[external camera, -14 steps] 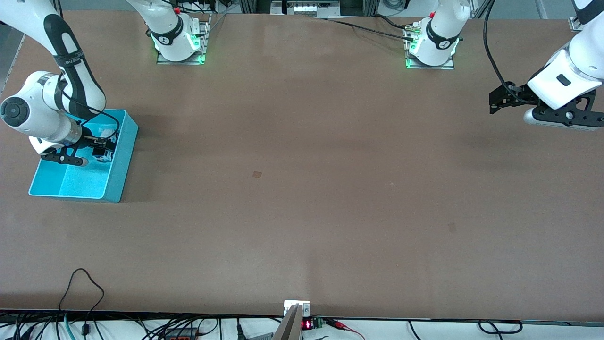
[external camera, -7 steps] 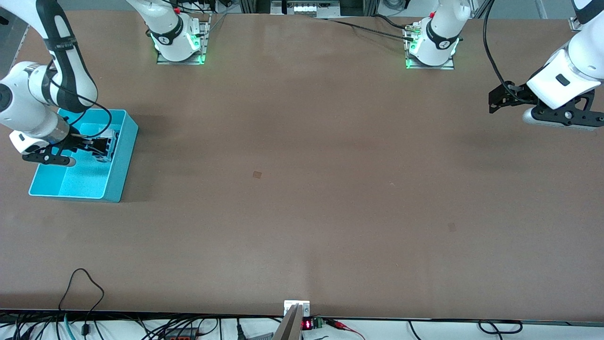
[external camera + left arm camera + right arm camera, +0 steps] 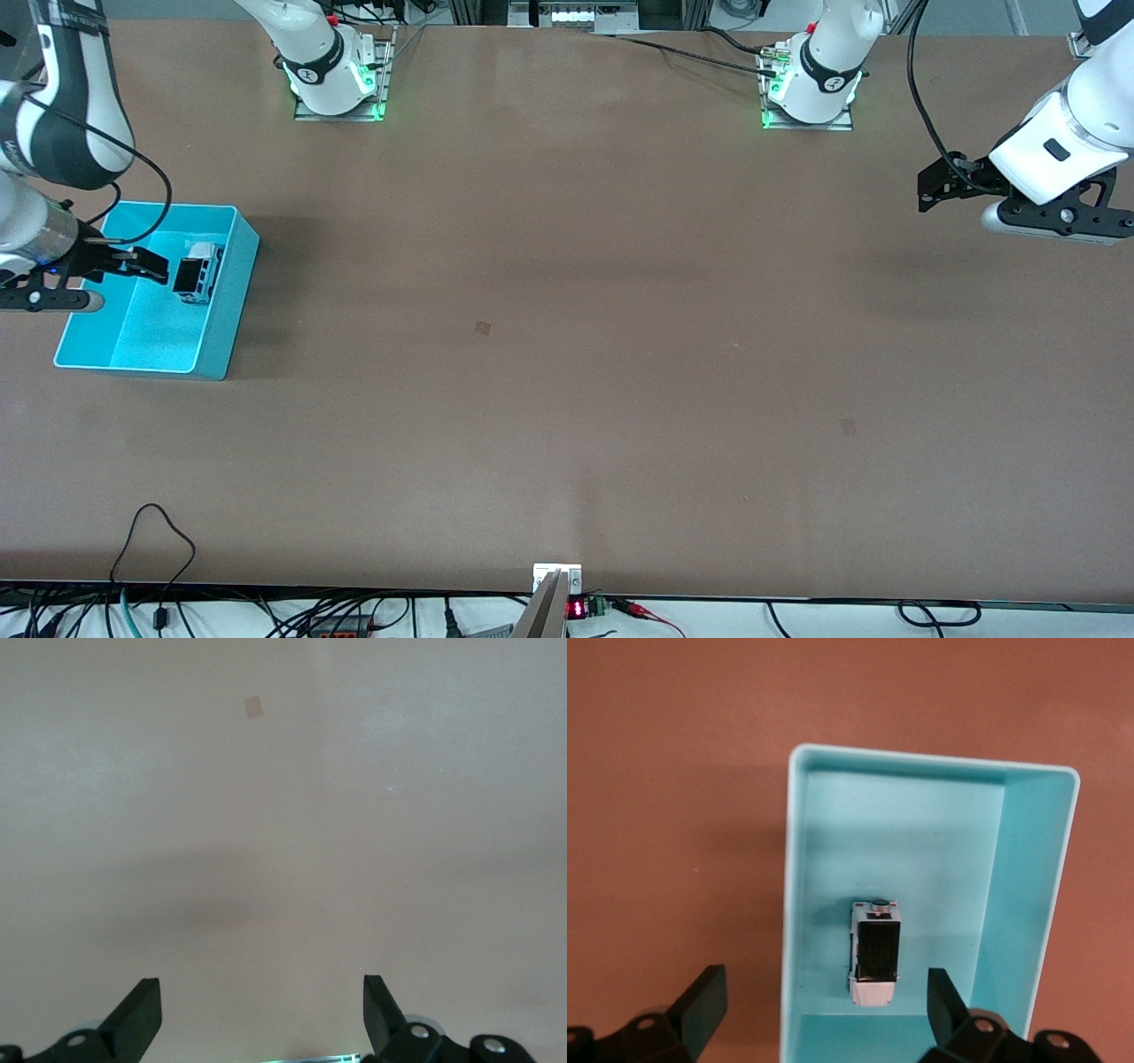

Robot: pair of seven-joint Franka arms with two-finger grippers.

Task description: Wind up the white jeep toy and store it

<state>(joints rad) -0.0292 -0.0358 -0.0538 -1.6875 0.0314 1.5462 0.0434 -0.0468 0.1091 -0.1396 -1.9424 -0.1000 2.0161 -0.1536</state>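
The white jeep toy, black roof up, lies inside the turquoise bin, close to the wall that faces the middle of the table. My right gripper hangs open above the bin, apart from the jeep, with nothing between its fingers; in the right wrist view one finger is over the bin and the other over bare table. At the left arm's end of the table my left gripper waits open and empty above bare table.
A small tan patch marks the brown tabletop near its middle. A black cable loop lies by the front edge. Both arm bases stand along the edge farthest from the front camera.
The right gripper let go of the jeep, rose and drew back toward the right arm's end of the table. The jeep stays in the bin. The left arm has not moved.
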